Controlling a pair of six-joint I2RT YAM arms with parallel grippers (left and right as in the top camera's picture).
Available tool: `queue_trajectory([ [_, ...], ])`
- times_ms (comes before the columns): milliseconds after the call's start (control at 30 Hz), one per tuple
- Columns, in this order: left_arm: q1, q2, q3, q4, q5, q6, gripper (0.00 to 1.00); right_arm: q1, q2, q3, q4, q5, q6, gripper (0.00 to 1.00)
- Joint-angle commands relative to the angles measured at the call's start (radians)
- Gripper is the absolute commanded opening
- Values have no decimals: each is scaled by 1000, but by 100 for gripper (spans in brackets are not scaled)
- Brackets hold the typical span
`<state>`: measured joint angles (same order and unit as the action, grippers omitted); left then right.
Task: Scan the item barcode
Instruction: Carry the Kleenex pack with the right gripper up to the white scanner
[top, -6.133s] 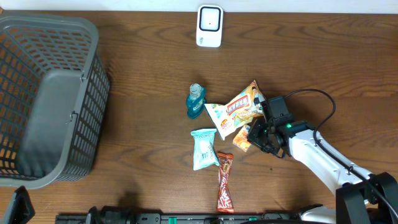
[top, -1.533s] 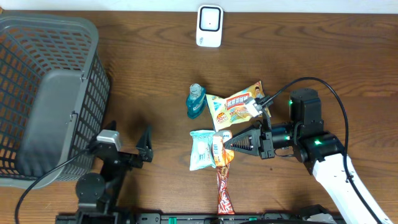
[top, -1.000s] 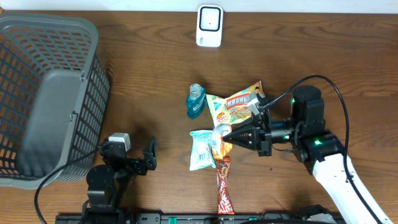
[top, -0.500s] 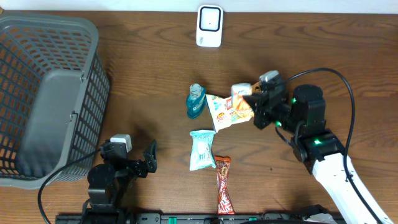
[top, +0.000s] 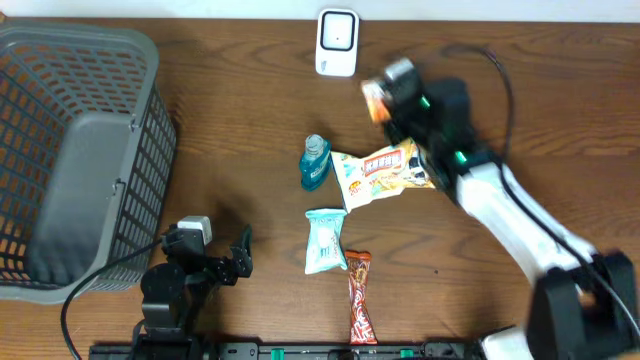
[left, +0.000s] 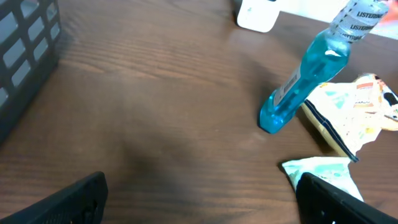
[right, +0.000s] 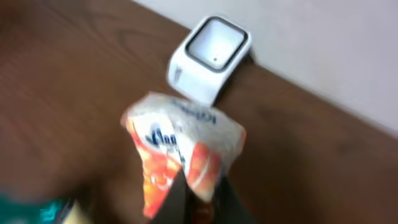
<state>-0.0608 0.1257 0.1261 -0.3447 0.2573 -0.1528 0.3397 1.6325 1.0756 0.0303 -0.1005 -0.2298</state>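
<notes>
Right gripper (right: 198, 200) is pinched tight on the lower corner of the orange packet (right: 181, 148), with nothing else supporting it. The packet hangs in the air just short of the scanner (right: 210, 53), on its near side and a little to its right, not touching it. Left gripper (left: 202, 205) has its jaws spread wide and empty, low over the table (top: 200, 120), well apart from the scanner.

Risks, as I judge them:

- The hold is on a thin crimped corner. A quick wrist turn could let the packet slip or swing out, and it would land beside the scanner unscanned.
- The packet is limp and crumpled, and its free end flops toward the scanner. If the barcode sits on a fold, the window may not read it. I cannot tell which face carries the barcode — too blurred.
- The scanner looks light and stands loose against the wall (right: 323, 43). Closing in too far could nudge or tip it.
- The wrist view is smeared, so fine alignment with the scanner window is hard to call — I'd expect an overshoot or a skewed presentation before a clean read.
</notes>
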Motion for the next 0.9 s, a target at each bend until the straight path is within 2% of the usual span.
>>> queue_trajectory([
  [0,-3,-2,-5,-22,5,-2,97,57,161,244,-60,230,-219,1],
  [167,-3,-2,-5,-22,5,-2,96,89,408,527,-87,485,-385,1],
  [400,-3,-2,-5,-22,5,-2,96,106,677,837,-83,545,-513,1],
  [633,-3,-2,-5,-22,5,-2,97,128,863,1000,-16,608,-600,1],
  [867,-3,-2,-5,-22,4,-2,96,164,919,1014,91,603,-641,1],
])
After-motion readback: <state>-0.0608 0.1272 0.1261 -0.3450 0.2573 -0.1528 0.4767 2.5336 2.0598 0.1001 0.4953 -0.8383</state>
